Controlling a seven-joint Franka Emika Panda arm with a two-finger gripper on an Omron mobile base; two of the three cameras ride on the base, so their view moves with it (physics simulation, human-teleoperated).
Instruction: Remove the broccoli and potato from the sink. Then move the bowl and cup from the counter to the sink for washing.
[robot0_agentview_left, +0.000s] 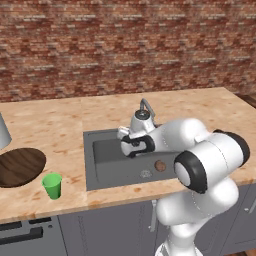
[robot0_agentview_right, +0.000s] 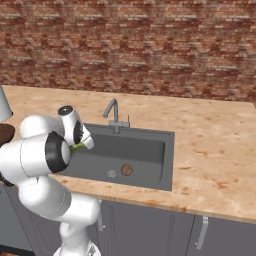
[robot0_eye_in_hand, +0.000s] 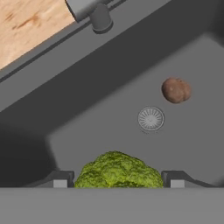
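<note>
Jaws: set wide, one fingertip (robot0_eye_in_hand: 61, 179) on each side of the broccoli (robot0_eye_in_hand: 117, 170), which sits between them; whether they press it, cannot tell. Gripper (robot0_eye_in_hand: 116, 181) hangs over the left part of the sink (robot0_agentview_left: 90, 165).
Potato (robot0_eye_in_hand: 176, 90): on the sink floor, just beside the drain (robot0_eye_in_hand: 151, 118), apart from the broccoli.
Faucet (robot0_agentview_right: 114, 114): at the sink's back rim.
Cup (robot0_agentview_left: 52, 185): upright on the tabletop (robot0_agentview_left: 60, 125), left of the sink.
Bowl (robot0_agentview_left: 19, 166): just beyond the cup, further left.
</note>
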